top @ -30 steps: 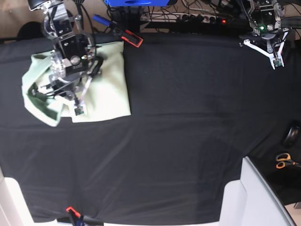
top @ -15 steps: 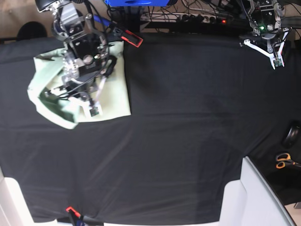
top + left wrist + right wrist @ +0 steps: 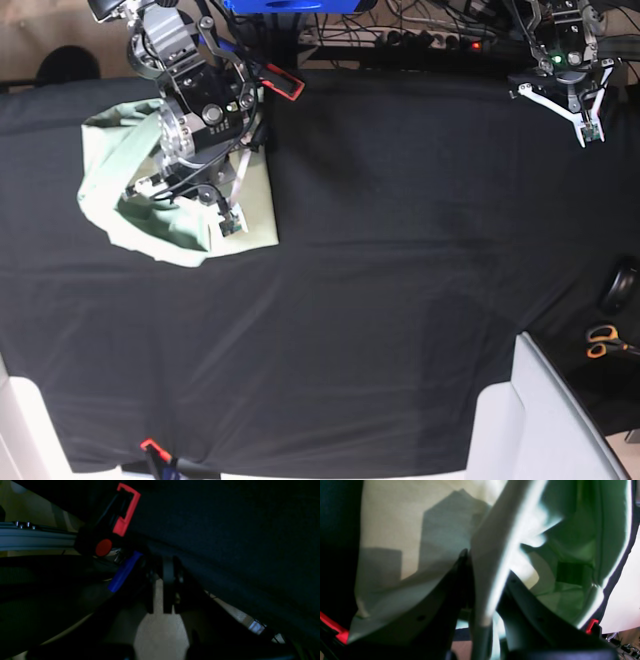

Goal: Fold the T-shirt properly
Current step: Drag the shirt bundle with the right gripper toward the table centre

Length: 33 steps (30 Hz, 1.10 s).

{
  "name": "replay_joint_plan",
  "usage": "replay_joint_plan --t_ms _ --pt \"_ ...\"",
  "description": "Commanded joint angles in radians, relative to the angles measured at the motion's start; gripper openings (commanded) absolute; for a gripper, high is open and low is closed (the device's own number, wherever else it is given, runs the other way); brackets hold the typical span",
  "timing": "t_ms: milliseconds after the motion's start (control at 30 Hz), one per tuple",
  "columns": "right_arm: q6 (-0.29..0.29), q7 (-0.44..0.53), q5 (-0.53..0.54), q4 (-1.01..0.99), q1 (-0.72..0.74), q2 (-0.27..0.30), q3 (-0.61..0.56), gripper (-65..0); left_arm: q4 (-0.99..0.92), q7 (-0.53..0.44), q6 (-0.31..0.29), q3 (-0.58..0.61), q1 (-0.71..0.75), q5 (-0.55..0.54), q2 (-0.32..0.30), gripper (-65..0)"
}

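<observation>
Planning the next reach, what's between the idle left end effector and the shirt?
Only bare black cloth between left end effector and shirt, per base view.

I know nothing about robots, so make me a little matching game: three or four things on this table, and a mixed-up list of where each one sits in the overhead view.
Things:
1. T-shirt
2. left gripper
3. scissors
4. red clamp

Places:
A. far edge, just right of the shirt
B. top right corner, over bare black cloth
C. left side, bunched under an arm
D. right edge, off the cloth

Pairs: 1-C, 2-B, 3-D, 4-A
</observation>
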Motion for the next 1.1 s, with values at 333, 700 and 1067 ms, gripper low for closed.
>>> replay_joint_plan --t_ms 333,700,1067 --pt "-0.007 0.014 -0.012 -0.005 0.010 -0.021 -0.063 -64.7 0.012 -0.016 0.008 -0.006 0.005 0.011 -0.010 -60.0" --pt "-0.007 0.023 -0.012 -0.033 0.018 -0.027 -0.063 -64.7 0.011 -0.016 0.008 -0.006 0.005 0.011 -0.010 -60.0" --pt "-0.007 0.022 -0.012 -0.048 0.027 -0.074 -0.063 -64.7 0.011 -0.016 0.008 -0.006 0.005 0.011 -0.010 -60.0"
